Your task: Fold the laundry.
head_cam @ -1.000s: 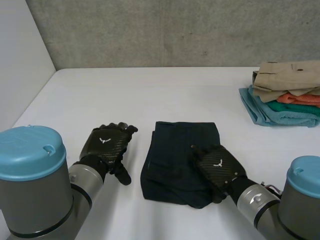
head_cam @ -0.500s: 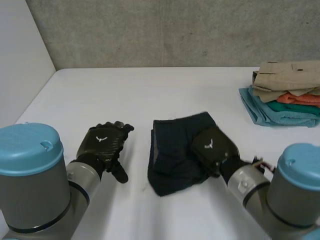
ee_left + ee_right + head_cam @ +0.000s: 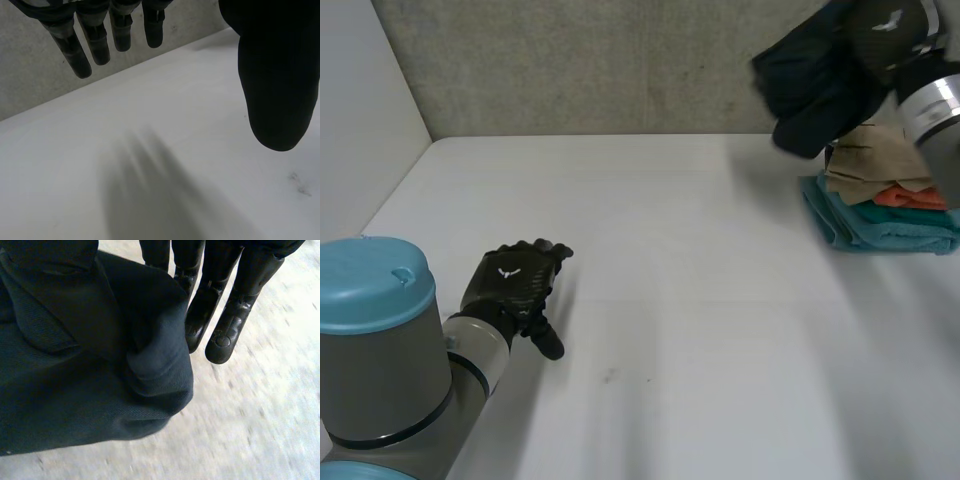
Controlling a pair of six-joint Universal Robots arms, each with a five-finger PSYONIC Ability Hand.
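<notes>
My right hand (image 3: 888,28) is raised high at the back right, shut on a folded dark navy garment (image 3: 812,85) that hangs from it above the stack of folded laundry (image 3: 880,190). In the right wrist view the dark garment (image 3: 90,380) bunches under the palm, pinched by the thumb, with the fingers (image 3: 222,320) reaching past its edge. My left hand (image 3: 515,285) is held open above the white table (image 3: 680,300) at the front left, holding nothing. The left wrist view has its straight fingers (image 3: 95,45) and thumb (image 3: 277,75) over bare table.
The stack at the back right holds a khaki piece (image 3: 880,150) on top, an orange one (image 3: 912,197) under it and teal cloth (image 3: 880,228) at the bottom. A grey wall (image 3: 620,60) runs along the table's far edge.
My right hand closed on the dark garment at the table's middle and swung it up and to the back right, over the stack. The left hand drew slightly back and left.
</notes>
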